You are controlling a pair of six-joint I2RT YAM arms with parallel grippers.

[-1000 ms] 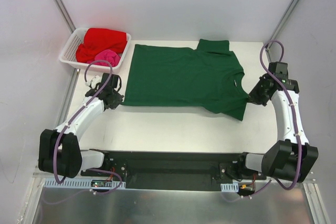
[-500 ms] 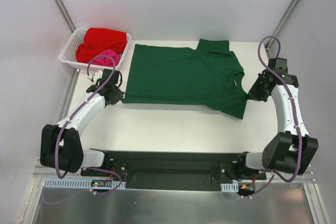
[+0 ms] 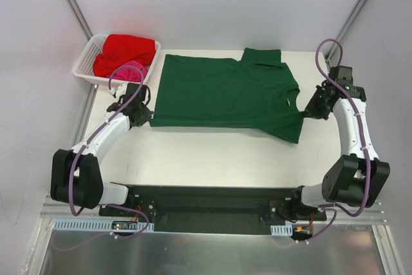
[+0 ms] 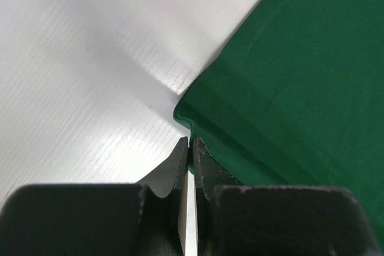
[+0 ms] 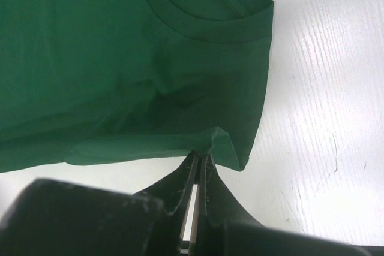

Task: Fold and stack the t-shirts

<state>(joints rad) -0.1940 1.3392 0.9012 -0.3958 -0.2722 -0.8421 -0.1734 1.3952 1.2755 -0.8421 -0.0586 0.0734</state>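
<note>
The dark green t-shirt (image 3: 225,94) lies partly on the matte white table (image 3: 212,159), its near side lifted, ribbed collar to the right. The left gripper (image 4: 189,143), jaws pressed to a thin slit, apparently nips its near-left hem corner. The right gripper (image 5: 198,157), likewise closed, pinches a folded shoulder edge. The red t-shirt (image 3: 129,49) and pink t-shirt (image 3: 133,69) sit crumpled in the lattice basket (image 3: 82,67), far left.
</note>
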